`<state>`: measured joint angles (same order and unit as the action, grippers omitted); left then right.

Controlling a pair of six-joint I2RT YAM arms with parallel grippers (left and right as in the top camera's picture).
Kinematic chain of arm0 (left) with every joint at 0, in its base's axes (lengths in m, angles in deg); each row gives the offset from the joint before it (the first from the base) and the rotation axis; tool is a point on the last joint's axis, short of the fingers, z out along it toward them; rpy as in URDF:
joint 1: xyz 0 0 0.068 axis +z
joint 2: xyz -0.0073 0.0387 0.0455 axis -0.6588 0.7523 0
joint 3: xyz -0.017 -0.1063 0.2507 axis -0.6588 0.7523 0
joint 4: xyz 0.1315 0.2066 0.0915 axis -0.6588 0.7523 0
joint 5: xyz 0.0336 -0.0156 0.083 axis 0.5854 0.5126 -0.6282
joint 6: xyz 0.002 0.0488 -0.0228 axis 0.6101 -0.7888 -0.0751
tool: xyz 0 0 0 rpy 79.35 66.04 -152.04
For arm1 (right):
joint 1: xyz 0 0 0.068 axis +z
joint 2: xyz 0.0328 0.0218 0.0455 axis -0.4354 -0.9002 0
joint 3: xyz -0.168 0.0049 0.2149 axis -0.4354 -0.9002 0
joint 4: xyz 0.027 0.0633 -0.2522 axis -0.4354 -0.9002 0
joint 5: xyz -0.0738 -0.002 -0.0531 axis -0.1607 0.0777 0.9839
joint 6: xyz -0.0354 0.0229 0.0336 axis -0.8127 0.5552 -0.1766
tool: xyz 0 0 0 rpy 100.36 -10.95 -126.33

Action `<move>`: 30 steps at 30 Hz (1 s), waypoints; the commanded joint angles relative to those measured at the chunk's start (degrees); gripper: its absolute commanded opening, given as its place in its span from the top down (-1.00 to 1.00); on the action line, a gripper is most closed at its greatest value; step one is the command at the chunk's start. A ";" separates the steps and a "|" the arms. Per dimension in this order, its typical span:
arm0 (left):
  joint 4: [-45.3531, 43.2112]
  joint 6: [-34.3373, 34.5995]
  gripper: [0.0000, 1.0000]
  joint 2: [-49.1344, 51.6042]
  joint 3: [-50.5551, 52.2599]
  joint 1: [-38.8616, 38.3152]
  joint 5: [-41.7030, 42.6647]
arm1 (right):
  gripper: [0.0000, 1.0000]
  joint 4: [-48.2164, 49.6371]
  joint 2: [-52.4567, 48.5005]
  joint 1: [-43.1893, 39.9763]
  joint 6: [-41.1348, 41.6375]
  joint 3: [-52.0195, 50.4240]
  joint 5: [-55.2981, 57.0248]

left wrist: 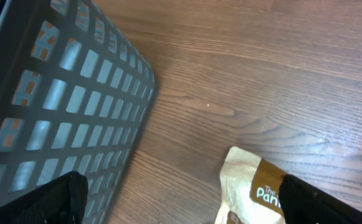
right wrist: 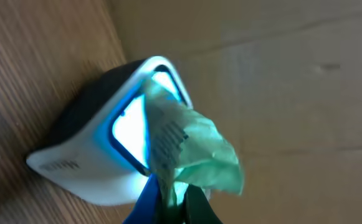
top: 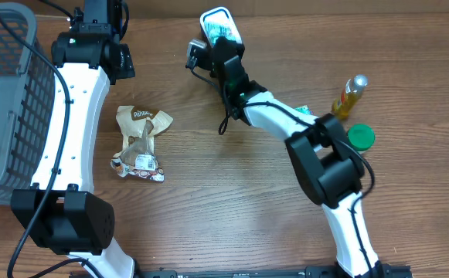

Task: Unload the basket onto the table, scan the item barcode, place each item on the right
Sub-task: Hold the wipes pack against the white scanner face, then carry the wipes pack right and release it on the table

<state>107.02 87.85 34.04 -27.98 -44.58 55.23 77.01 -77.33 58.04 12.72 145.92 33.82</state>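
Your right pincer (right wrist: 171, 202) grips the light, floppy green packet (right wrist: 196, 155) by one crumpled end, a sound hold; your left pincer (left wrist: 181, 205) stands open.

Basket (top: 8, 100) far L, snack bag (top: 141, 143) ctr-L, scanner (right wrist: 75, 134) back ctr w/ packet (right wrist: 199, 149) before it, bottle (top: 350, 94) + cap (top: 361, 137) R.

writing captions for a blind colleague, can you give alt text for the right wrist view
A crumpled green packet, pinched in the right arm's shut jaws, is held with its barcode at the glowing window of a white and dark scanner. The scanner sits on a wooden table.
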 commanded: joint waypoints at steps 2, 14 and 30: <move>-0.07 -0.48 -0.99 -1.07 -0.92 -0.31 -0.74 | 0.93 -8.35 13.73 0.33 14.10 0.83 -0.42; -0.07 -0.48 -0.99 -1.07 -0.90 -0.31 -0.74 | 0.93 -61.75 26.97 -1.22 60.78 0.83 -18.75; -0.04 -0.48 -0.99 -1.07 -0.90 -0.31 -0.74 | 0.53 -81.72 25.92 -6.21 61.16 -9.53 -26.53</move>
<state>107.02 87.85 34.04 -27.98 -44.58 55.23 -5.80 -51.58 52.38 73.83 138.14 6.35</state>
